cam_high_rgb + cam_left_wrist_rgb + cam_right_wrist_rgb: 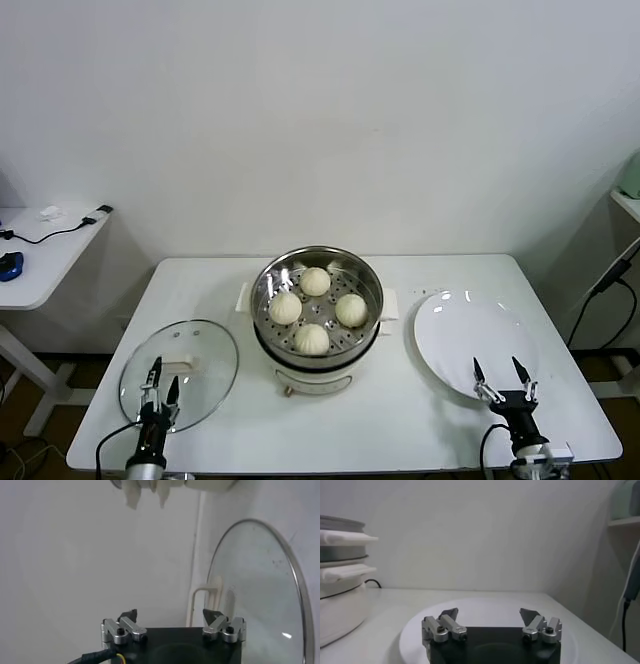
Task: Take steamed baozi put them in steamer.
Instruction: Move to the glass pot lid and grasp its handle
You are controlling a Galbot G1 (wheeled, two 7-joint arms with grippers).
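Observation:
Four cream-white baozi (314, 310) lie on the perforated tray inside the shiny steel steamer (268, 275) at the table's middle. The steamer also shows in the right wrist view (340, 590). My left gripper (160, 381) is open and empty at the front left, over the near edge of the glass lid (205, 350). My right gripper (503, 379) is open and empty at the front right, over the near edge of the white plate (470, 330). In the wrist views both grippers, left (171, 614) and right (489, 613), stand wide open with nothing between them.
The glass lid (260, 580) with its cream handle (207, 597) lies flat left of the steamer. The white plate (485, 607) is bare. A side table (35, 255) with cables stands at the far left. A cable (610, 290) hangs at the right.

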